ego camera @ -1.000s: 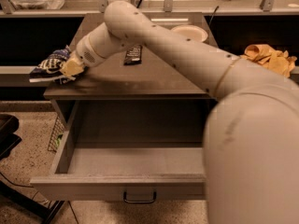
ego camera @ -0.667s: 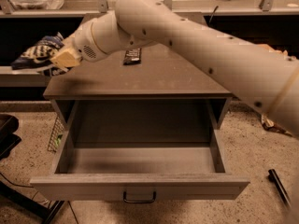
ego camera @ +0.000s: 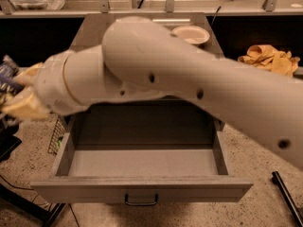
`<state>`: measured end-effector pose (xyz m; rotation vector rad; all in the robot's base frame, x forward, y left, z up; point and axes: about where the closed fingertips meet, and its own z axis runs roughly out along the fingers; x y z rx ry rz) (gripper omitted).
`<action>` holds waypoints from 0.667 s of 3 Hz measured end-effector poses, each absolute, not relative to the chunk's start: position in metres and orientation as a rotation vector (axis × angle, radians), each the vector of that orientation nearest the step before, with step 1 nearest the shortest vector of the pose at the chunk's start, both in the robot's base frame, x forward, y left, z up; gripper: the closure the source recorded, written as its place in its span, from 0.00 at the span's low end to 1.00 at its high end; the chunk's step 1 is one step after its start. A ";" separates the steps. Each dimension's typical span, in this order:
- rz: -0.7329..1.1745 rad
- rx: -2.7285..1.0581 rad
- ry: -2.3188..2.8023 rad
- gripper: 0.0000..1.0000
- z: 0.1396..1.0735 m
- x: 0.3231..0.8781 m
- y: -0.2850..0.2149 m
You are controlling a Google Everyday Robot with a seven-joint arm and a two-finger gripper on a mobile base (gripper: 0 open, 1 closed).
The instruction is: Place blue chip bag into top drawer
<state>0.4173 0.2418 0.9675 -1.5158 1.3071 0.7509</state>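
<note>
1. The blue chip bag [ego camera: 6, 71] hangs in the air out past the left edge of the desk [ego camera: 94, 30]. It sits at the very side of the view, so only a crumpled navy patch with white print shows.
2. The pincer [ego camera: 11, 91] is out there with it, beyond that left edge and above the floor. Its tan fingers [ego camera: 24, 109] sit above and below the bag, and it looks clenched on it, though blur hides the exact contact.
3. My guess is that the bag is held off the desk top so it can come round the front-left corner and over the drawer's mouth without dragging across the surface.
4. The top drawer [ego camera: 142, 189] stands pulled well out from the desk's front edge, with its dark handle [ego camera: 141, 200] facing me. I see nothing lying on its grey floor.
5. The drawer's left wall stands between the bag and the opening, so the bag has to pass above that rim. The thick arm [ego camera: 189, 79] stretches across the desk's front edge and leaves most of the back of the drawer in view.
6. There is most room toward the drawer's front, away from the desk's overhang. A puffy bag in a shallow drawer should go in flat, or it may ride above the rim.
7. The paper plate [ego camera: 191, 33] near the back-right corner is well apart from all this.
</note>
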 end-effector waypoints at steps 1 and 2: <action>0.788 -1.527 1.267 1.00 0.966 0.385 0.247; 0.783 -1.523 1.264 1.00 0.970 0.387 0.247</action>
